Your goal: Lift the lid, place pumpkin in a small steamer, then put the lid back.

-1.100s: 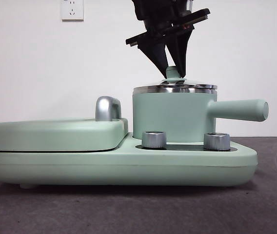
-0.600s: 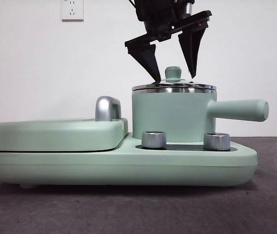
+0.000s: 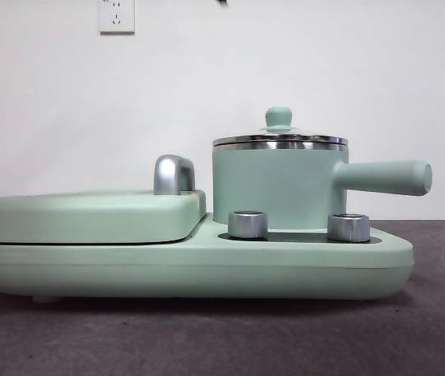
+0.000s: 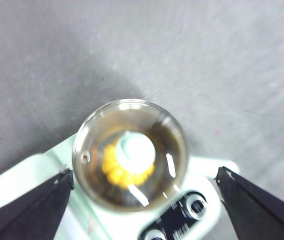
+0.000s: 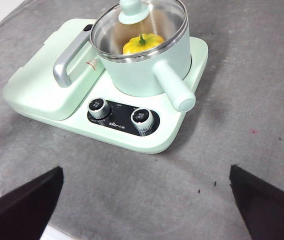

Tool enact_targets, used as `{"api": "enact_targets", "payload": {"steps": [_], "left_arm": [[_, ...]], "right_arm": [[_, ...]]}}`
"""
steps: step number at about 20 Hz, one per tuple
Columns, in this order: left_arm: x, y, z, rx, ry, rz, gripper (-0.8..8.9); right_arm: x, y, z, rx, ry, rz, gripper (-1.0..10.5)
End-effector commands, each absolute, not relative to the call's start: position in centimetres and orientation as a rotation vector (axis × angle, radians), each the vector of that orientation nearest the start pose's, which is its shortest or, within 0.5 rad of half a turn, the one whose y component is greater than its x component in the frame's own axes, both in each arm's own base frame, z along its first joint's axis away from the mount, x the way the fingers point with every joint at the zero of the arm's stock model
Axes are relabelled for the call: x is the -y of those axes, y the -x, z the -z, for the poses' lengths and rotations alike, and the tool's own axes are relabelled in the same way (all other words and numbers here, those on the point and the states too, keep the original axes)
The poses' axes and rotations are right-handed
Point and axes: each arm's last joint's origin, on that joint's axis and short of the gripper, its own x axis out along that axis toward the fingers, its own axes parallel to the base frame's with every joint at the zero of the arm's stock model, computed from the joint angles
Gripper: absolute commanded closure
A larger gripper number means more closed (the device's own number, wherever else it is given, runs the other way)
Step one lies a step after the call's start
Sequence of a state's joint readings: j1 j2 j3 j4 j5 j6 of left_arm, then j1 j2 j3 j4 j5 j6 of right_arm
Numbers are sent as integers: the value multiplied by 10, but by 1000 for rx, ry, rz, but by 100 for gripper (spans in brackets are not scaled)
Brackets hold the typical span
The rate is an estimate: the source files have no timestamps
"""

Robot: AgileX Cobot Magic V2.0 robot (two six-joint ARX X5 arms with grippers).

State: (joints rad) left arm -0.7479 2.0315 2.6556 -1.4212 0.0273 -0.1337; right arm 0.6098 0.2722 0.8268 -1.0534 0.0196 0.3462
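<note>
Lid (image 3: 280, 140) sits flat and closed on the small steamer (image 3: 277, 188), mint knob up, centre-right of the front view. Pumpkin (image 5: 143, 43) is inside the pot, yellow-orange with green stem, seen through the clear lid centre; in the left wrist view it shows as a yellow patch (image 4: 124, 170) under the knob. Steamer stands on the right section of the mint-green cooker base (image 3: 191, 266), long side handle (image 3: 383, 177) pointing to the right of the frame, two silver dials (image 3: 247, 224) in front of it. Griddle cover (image 3: 89, 217) with a steel handle (image 3: 173, 174) lies to the left.

Left gripper (image 4: 142, 210) hangs directly above the lid, looking down at a slant, jaws spread wide to either side of it, holding nothing, well clear of the knob. Right gripper (image 5: 147, 210) is off to the side, well apart from the cooker, jaws wide apart and empty, over grey table (image 5: 262, 90). Front view shows only a tiny dark tip at the top edge.
</note>
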Motion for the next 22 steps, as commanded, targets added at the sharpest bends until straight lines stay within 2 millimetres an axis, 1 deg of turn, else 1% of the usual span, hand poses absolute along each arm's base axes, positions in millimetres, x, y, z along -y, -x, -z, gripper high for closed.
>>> {"api": "enact_targets", "payload": {"steps": [1,4,5,7,9,12,15,18,21,22], "left_arm": [[231,-242,-474,-852,-185,683,343],[197,-206,-480,-872,-208,685,345],[184,-192,-481,-875,-211,684,345],[164,-172,-480,-875,-219,687,345],[152,-159,-477,-862,-215,690,345],[132,-138,-466,-788,-180,701,345],[113,-117,-448,-694,-132,714,345],[93,-97,-421,-623,-104,725,345],[77,-80,-387,-598,-36,715,345],[72,-75,-373,-595,2,708,345]], "right_arm": [[-15,-22,-311,-559,-189,-500,402],[-16,-23,-313,-545,-196,-513,402],[-17,-23,-314,-536,-197,-541,402],[-19,-23,-316,-518,-193,-596,402],[-20,-23,-318,-503,-189,-641,402],[-22,-23,-321,-477,-190,-704,402],[-23,-23,-324,-453,-203,-754,402],[-24,-23,-327,-433,-212,-784,403],[-25,-23,-328,-422,-220,-824,403],[-25,-22,-328,-423,-221,-830,403]]}}
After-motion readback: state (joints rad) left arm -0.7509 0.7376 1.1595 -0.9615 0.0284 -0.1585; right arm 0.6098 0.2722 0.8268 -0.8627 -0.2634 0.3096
